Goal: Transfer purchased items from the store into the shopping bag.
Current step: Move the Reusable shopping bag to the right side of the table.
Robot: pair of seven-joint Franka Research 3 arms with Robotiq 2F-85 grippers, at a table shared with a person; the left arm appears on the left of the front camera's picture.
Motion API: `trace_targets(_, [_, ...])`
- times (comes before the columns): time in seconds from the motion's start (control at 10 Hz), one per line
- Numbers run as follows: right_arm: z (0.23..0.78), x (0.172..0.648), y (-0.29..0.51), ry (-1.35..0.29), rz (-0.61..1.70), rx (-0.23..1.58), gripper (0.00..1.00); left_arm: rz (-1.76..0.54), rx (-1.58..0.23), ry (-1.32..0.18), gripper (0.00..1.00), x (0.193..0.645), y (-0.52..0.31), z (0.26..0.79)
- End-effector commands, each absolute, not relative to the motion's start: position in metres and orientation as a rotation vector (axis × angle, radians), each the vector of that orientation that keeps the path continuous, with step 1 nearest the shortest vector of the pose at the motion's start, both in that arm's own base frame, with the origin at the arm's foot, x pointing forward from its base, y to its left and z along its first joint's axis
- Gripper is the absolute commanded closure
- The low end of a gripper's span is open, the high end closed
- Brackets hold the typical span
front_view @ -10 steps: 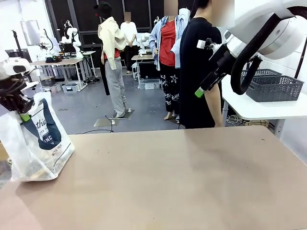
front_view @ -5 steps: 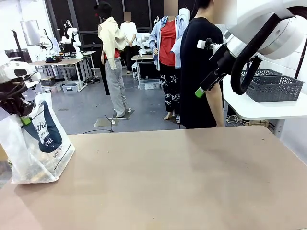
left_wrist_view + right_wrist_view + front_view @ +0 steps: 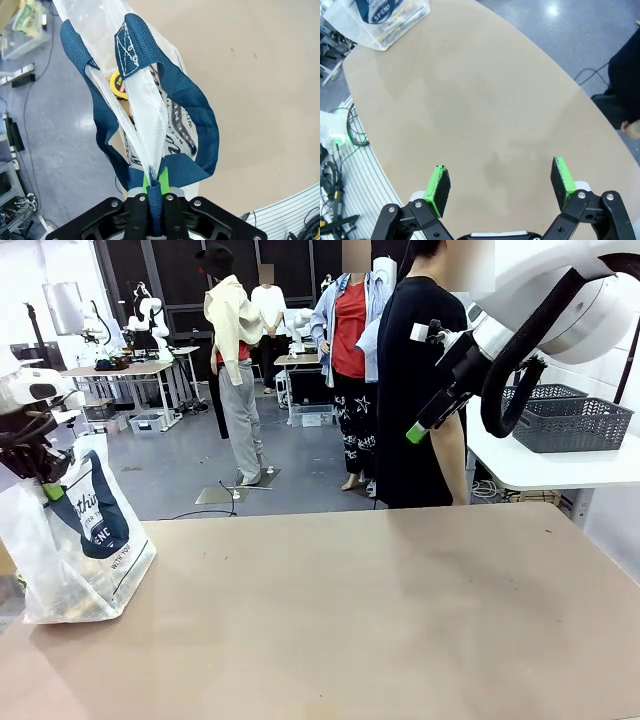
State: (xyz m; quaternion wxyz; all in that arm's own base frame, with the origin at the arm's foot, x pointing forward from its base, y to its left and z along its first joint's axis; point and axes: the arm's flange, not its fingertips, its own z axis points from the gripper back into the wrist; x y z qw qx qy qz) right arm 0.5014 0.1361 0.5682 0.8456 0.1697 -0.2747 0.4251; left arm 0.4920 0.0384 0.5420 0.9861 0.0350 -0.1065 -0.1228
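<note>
the shopping bag (image 3: 80, 540) stands at the left end of the tan surface (image 3: 380, 620), near its edge, frosted sides slack and navy lettering facing the room, with a few yellowish goods (image 3: 118, 82) lying low inside, one of them glimpsed through the mouth from my left wrist. my left fingers (image 3: 152, 195) are pressed together on a navy strap handle (image 3: 150, 105) where it meets a fold of the bag's thin film, holding the top up. the bag looks light, soft and slippery; i judge the woven strap the only sound place to take hold, since the film would crumple or slide. my right fingers (image 3: 501, 185) hang spread and empty high above the bare middle of the surface. across it a person in black (image 3: 415, 390) stands side-on, and a grey lattice basket (image 3: 572, 425) rests on a white table beyond.
</note>
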Motion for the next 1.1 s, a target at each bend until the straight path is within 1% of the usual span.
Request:
trace_targets(0.0, [0.568, 0.501, 0.138, -0.567, 0.884, 0.346, 0.00, -0.242, 0.071, -0.216, 0.81, 0.494, 0.036, 0.542])
trace_targets(0.2, [0.568, 0.501, 0.138, -0.567, 0.884, 0.346, 0.00, -0.228, 0.056, -0.202, 0.42, 0.493, 0.035, 0.543])
trace_targets(0.4, [0.568, 0.501, 0.138, -0.567, 0.884, 0.346, 0.00, -0.222, 0.056, -0.157, 0.03, 0.491, 0.026, 0.548])
trace_targets(0.5, [0.568, 0.501, 0.138, -0.567, 0.884, 0.346, 0.00, -0.227, 0.054, -0.161, 0.00, 0.491, 0.024, 0.552])
trace_targets(1.0, [0.568, 0.501, 0.138, -0.567, 0.884, 0.346, 0.00, -0.220, 0.047, -0.183, 0.00, 0.486, 0.021, 0.572])
